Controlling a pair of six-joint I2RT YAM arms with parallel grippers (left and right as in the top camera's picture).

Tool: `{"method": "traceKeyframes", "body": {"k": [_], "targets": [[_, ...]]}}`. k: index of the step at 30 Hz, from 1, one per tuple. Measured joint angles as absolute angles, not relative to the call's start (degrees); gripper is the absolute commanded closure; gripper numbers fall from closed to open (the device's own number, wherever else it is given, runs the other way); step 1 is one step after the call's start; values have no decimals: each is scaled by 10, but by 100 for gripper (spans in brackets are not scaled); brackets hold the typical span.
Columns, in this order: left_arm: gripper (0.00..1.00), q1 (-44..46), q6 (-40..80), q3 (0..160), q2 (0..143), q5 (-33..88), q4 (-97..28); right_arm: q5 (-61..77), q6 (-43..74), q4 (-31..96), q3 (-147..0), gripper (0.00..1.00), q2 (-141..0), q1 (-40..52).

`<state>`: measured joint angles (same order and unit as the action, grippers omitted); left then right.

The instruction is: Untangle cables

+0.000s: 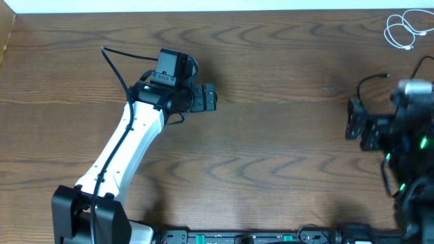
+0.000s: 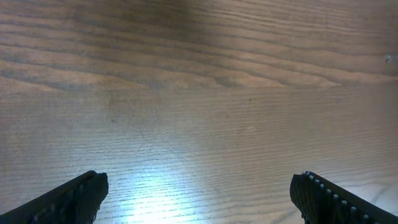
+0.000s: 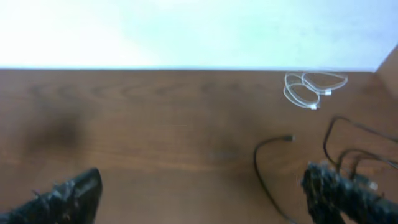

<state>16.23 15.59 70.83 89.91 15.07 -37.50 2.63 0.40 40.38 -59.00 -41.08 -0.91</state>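
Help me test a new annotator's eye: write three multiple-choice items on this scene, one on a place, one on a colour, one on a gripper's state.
1. Where on the table does the white cable lie, seen from overhead?
A. at the middle
B. at the far right corner
C. at the near left corner

2. What colour is the cable nearest the right gripper?
A. black
B. white
C. red

3. How does the left gripper stand?
A. shut on the white cable
B. shut, empty
C. open, nothing between its jaws

Answers:
1 B: its loops sit by the far edge at the right end.
2 A: the black cable curves just ahead of that gripper, and the white one lies further off.
3 C: the left wrist view shows only bare wood between wide-apart jaws.
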Motion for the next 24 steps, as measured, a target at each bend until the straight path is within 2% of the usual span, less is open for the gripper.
{"method": "traceKeyframes", "body": {"k": [10,17,24], "targets": [[1,162,156,708,899,150,-375,38,1,159,-277,1,-140,-19],[1,162,156,708,899,151,-375,51,1,38,-133,1,-55,-3],[1,162,156,708,899,151,-375,53,1,-30,-41,1,-10,17]]}}
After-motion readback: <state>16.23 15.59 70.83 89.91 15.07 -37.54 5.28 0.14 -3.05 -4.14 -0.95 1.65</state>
